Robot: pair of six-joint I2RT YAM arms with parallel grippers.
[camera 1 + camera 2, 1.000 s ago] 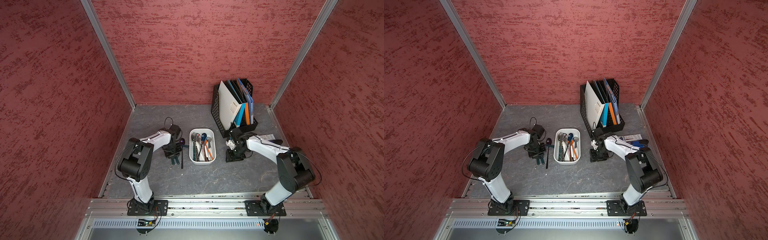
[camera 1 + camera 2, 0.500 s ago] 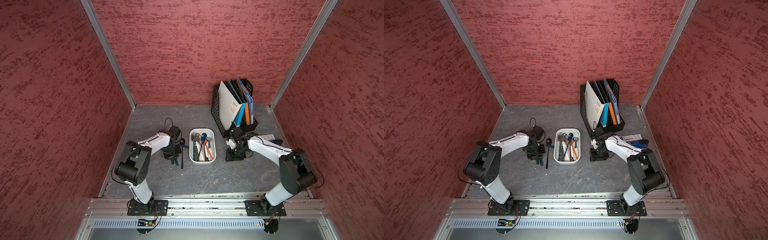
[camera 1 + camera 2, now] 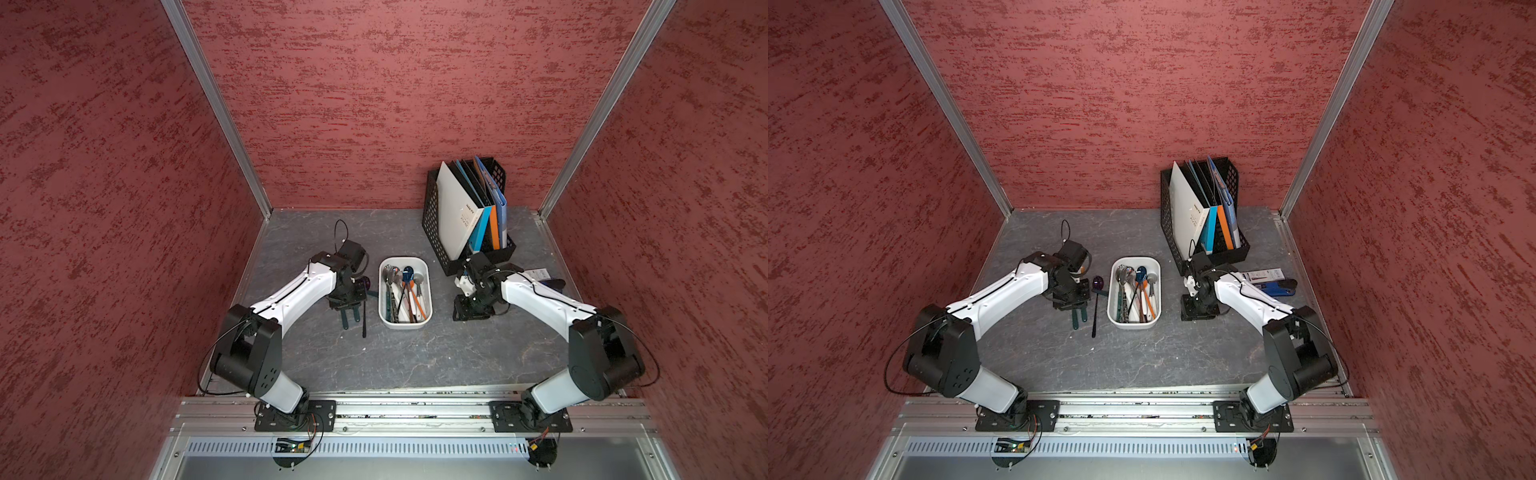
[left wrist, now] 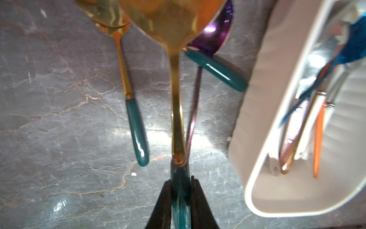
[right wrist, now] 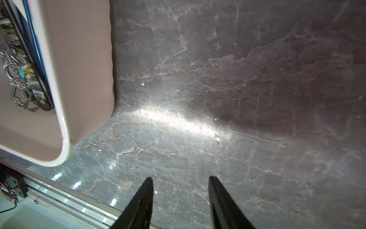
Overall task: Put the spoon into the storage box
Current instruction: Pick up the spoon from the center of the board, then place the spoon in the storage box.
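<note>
Red textured walls [image 3: 374, 104], grey (marble-veined) tabletop [image 3: 415, 365]

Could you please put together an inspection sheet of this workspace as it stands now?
Surface: grey marbled tabletop; no spills seen.
Job's things: white storage box holds several utensils. A gold spoon is gripped by its teal handle. A teal-handled spoon and a purple spoon lie on the table beside the box.
Clutter: black file rack with folders; blue-handled tool behind the right arm.
Grippers: left gripper shut on the gold spoon; right gripper open, holding nothing, above the table.
Cables: black cable loop at the left wrist, snagging nothing.
Surroundings: red textured walls, aluminium frame.
</note>
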